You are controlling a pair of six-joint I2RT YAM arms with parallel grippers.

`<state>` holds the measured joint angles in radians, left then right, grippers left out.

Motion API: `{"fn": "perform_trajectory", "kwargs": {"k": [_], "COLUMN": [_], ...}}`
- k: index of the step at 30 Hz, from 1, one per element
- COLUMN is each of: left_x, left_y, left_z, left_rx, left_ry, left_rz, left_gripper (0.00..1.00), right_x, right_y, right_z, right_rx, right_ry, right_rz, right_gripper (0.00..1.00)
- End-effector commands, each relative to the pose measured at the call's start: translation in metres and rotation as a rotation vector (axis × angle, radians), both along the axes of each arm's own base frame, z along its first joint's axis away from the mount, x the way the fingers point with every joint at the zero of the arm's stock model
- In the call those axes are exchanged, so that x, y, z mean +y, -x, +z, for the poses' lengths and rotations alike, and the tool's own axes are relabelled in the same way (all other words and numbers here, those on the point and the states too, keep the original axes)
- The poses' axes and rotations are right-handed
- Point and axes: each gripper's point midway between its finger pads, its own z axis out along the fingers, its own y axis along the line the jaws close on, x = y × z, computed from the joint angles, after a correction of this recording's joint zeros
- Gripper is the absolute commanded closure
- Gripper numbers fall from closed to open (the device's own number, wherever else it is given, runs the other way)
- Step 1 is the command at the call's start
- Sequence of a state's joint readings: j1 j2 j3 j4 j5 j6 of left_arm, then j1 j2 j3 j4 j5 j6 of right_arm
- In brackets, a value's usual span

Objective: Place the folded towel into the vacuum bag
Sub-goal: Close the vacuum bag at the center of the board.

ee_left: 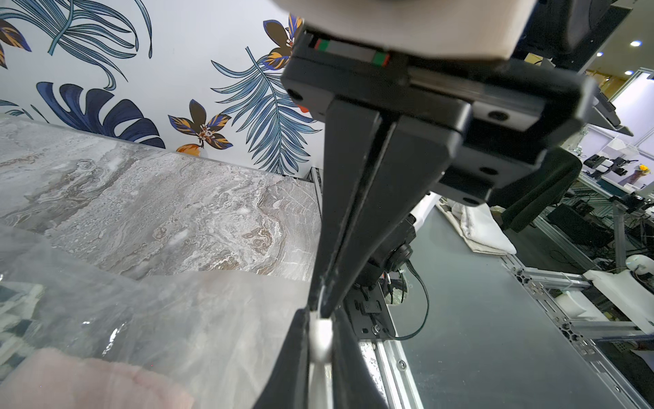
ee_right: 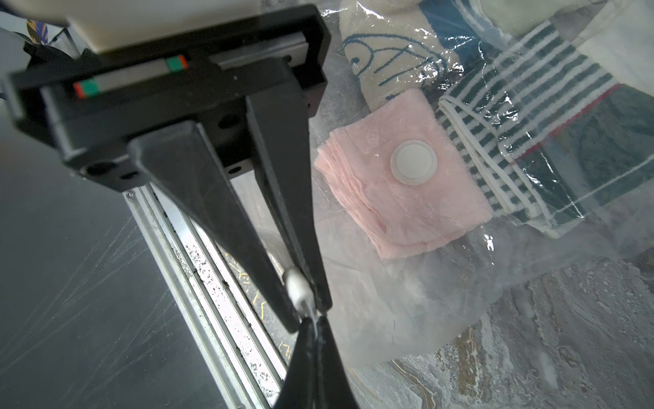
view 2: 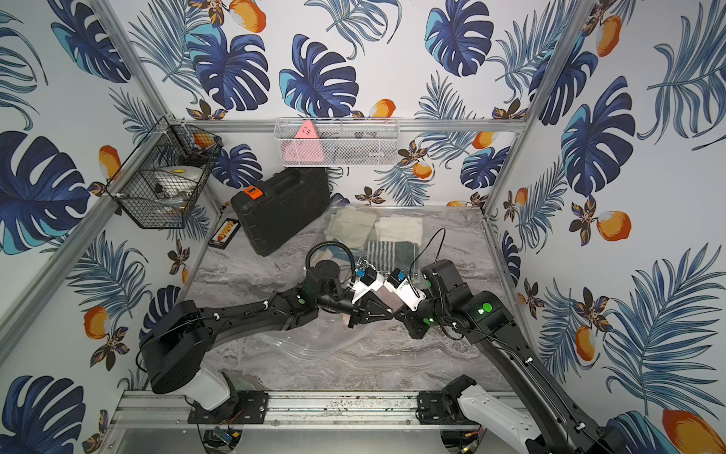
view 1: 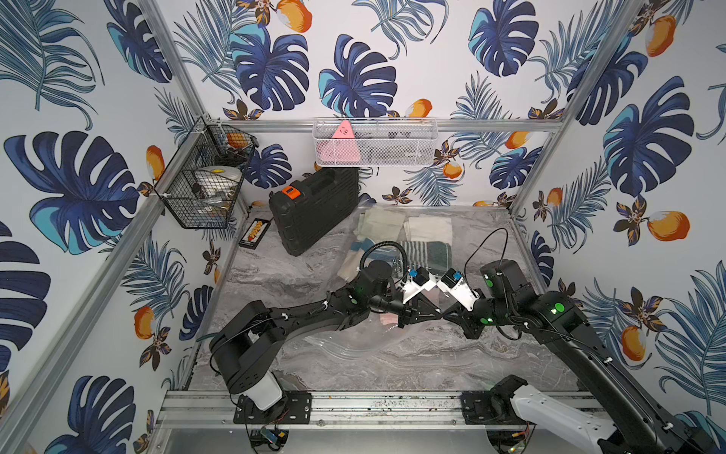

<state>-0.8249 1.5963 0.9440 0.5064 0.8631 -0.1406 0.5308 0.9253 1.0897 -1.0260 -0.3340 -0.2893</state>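
The left claw (ee_left: 323, 306) and right claw (ee_right: 312, 311) meet tip to tip, at a small white piece held above the vacuum bag (ee_right: 407, 301); the folded towel (ee_right: 424, 212) lies inside, just beyond them. Best hold level and firm, lest the white piece slip

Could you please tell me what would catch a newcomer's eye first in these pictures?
Most striking is the pair of grippers meeting tip to tip at mid-table: the left gripper holds a small white piece above the vacuum bag, with the right gripper at its tip. Inside the bag, a folded pink towel lies beneath the round white valve, next to a striped towel.
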Motion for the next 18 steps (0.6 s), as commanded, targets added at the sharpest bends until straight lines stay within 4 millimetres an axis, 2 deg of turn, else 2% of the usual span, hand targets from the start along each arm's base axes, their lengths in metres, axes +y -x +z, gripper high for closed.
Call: {"fn": "perform_trajectory", "kwargs": {"k": [1, 10, 14, 18], "left_x": [0.005, 0.011, 0.012, 0.010], "left_y": [0.007, 0.008, 0.007, 0.006], "left_z": [-0.004, -0.007, -0.014, -0.012], "left_rx": [-0.024, -0.041, -0.030, 0.001], "left_ry": [-0.022, -0.058, -0.074, -0.049], "left_rz": [-0.015, -0.001, 0.004, 0.015], "left_gripper": [0.89, 0.91, 0.92, 0.96], "right_x": [0.002, 0.000, 0.002, 0.007], "right_y": [-0.011, -0.009, -0.009, -0.008], "right_z": [0.016, 0.023, 0.025, 0.025], "right_rx": [-0.079, -0.093, -0.092, -0.072], "right_ry": [-0.041, -0.079, -0.085, -0.113], "right_rz": [-0.018, -0.021, -0.017, 0.004], "right_gripper": [1.00, 1.00, 1.00, 1.00]}}
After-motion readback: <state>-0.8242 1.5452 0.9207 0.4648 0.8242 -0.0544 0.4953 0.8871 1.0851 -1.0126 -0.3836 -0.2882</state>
